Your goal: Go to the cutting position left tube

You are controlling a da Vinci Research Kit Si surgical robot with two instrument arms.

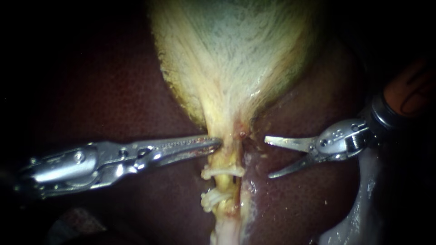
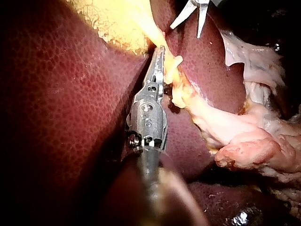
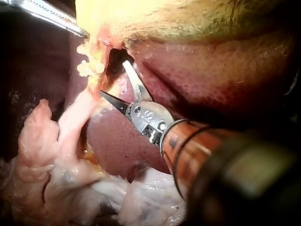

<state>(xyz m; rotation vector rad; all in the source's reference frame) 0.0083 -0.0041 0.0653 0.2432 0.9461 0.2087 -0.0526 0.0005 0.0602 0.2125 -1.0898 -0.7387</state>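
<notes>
Left tube point(image 1: 226, 159): pale yellow strand running from the narrow end of the gallbladder point(image 1: 231, 59); it carries the upper clip point(image 1: 222, 171) and, further from the gallbladder, the lower clip point(image 1: 212, 198); liver point(image 1: 113, 90) lies on either side of the upper clip.

Left instrument point(image 1: 218, 143): jaws closed on the gallbladder's narrow end, just on the gallbladder side of the upper clip.

Right instrument point(image 1: 267, 157): blade-like jaws spread, holding nothing; roughly level with the upper clip and apart from it, on the side opposite the left instrument.

Handling (judged): tube soft, thin, wet, easily torn; do not strike the upper clip; straddle the bare span between the upper clip and the lower clip.
</notes>
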